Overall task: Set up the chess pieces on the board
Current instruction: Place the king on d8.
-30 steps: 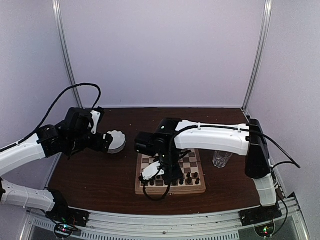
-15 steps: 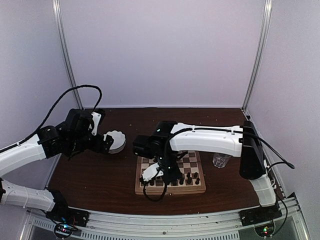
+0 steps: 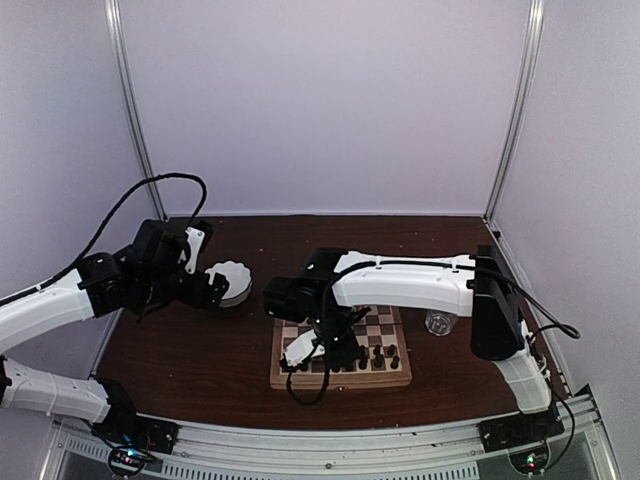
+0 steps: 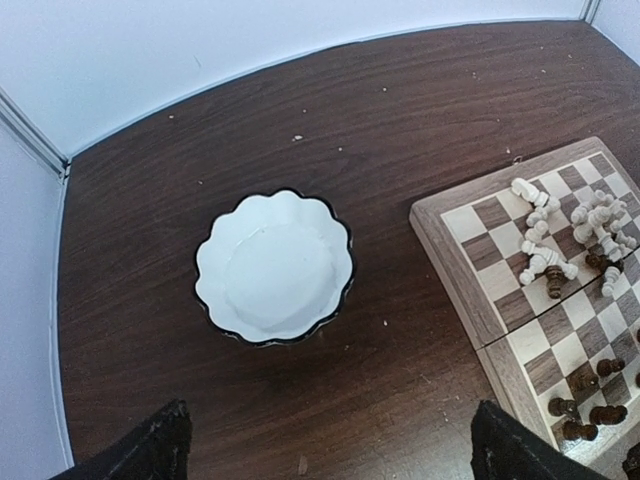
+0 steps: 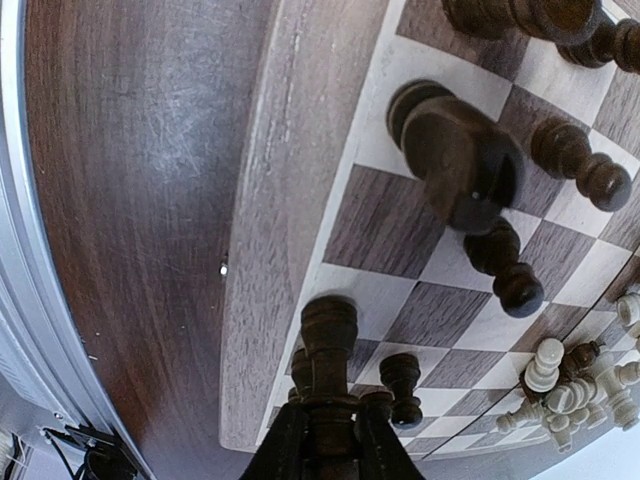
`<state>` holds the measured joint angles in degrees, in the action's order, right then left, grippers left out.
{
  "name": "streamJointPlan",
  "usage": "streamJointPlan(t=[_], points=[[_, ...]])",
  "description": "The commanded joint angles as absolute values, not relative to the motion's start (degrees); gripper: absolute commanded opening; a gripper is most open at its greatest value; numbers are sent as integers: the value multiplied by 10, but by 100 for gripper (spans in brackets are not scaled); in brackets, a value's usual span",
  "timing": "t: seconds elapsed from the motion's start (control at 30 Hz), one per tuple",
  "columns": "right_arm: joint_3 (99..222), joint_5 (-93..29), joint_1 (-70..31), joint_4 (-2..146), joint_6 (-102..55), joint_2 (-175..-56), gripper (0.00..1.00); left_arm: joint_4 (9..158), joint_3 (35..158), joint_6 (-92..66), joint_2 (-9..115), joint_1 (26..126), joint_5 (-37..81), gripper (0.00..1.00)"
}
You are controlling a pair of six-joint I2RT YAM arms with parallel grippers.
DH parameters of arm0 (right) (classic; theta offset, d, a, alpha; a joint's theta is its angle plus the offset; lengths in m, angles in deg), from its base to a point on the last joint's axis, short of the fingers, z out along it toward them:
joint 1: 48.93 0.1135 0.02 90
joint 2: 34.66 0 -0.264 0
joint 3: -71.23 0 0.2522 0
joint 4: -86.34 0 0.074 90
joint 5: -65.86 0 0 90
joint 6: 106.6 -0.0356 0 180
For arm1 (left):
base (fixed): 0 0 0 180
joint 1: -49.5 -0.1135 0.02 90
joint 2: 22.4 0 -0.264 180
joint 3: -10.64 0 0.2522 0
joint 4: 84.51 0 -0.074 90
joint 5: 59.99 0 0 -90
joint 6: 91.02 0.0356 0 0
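The board (image 3: 396, 379) lies at the table's middle front. Dark chess pieces (image 3: 380, 354) stand along its near squares, and cream ones (image 4: 558, 236) lie heaped at its far end. My right gripper (image 3: 336, 350) is low over the board's near left part. In the right wrist view it (image 5: 328, 428) is shut on a dark turned piece (image 5: 330, 340), held just above a cream square by the light wood border (image 5: 285, 190). Other dark pieces (image 5: 455, 150) lie and stand close by. My left gripper (image 3: 207, 288) is open and empty above the table, near the bowl; its fingertips (image 4: 160, 450) show at the frame's bottom.
A white scalloped bowl (image 3: 233, 282) sits left of the board, empty in the left wrist view (image 4: 273, 265). A clear drinking glass (image 3: 438, 320) stands right of the board. White walls close the back and sides.
My right arm has shifted a little to the left over the board's near left part, its grip unchanged. My left arm has hardly moved.
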<state>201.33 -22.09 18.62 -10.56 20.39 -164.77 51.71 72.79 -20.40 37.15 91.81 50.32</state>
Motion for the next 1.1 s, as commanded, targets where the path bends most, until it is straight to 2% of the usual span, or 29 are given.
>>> streamJointPlan(t=[0.0,0.87,0.93,1.0,1.07], points=[[2029,-205,189,-107,199,-1660,18,542,722,-210,377,913,493,98],[2043,-209,188,-101,196,-1652,31,555,722,-207,397,913,470,98],[2054,-221,189,-111,195,-1641,36,569,714,-202,395,913,465,98],[2068,-235,188,-130,198,-1623,47,581,708,-199,391,913,458,98],[2072,-228,186,-129,196,-1593,52,590,706,-191,391,913,435,98]])
